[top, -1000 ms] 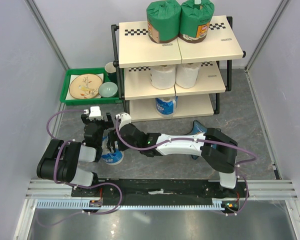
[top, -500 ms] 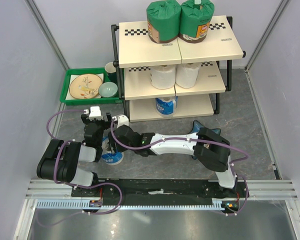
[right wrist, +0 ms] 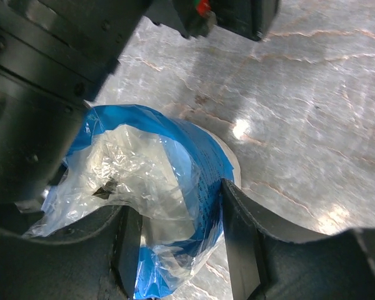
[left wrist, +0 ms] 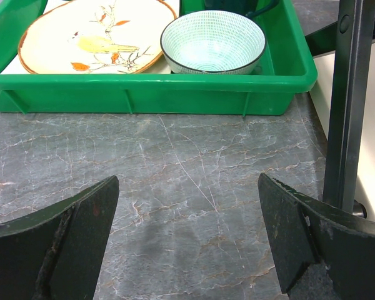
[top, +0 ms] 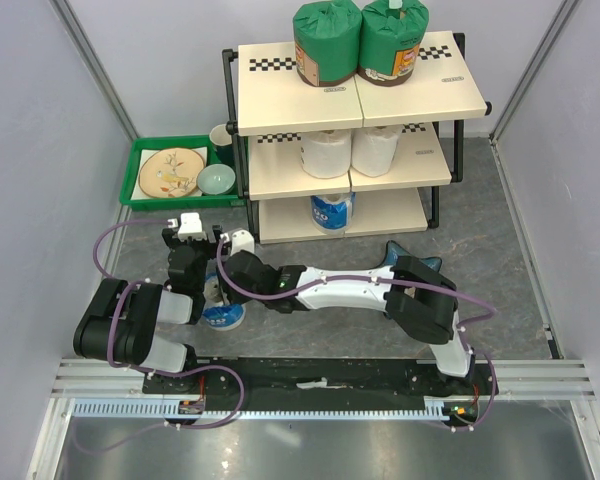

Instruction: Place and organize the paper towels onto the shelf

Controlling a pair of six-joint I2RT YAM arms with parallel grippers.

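The shelf [top: 450, 95] holds two green rolls [top: 360, 40] on its top board, two white rolls [top: 350, 150] on the middle board and one blue-and-white roll [top: 332, 212] on the bottom board. Another blue-and-white roll [top: 226, 316] stands on the table by the left arm. My right gripper [top: 224, 290] reaches across to it. In the right wrist view the gripper [right wrist: 181, 244] has its jaws closed on the roll's blue wrap [right wrist: 194, 162] and wall. My left gripper [left wrist: 187, 206] is open and empty above the table, facing the green tray.
A green tray [top: 140, 172] with a plate and a bowl [left wrist: 211, 40] sits left of the shelf. A shelf post [left wrist: 350, 100] stands close to my left gripper's right side. A blue dish [top: 404, 258] lies partly under the right arm. Grey walls close in both sides.
My right arm has closed its gripper on the blue-and-white roll beside the left arm. The left arm has not moved.
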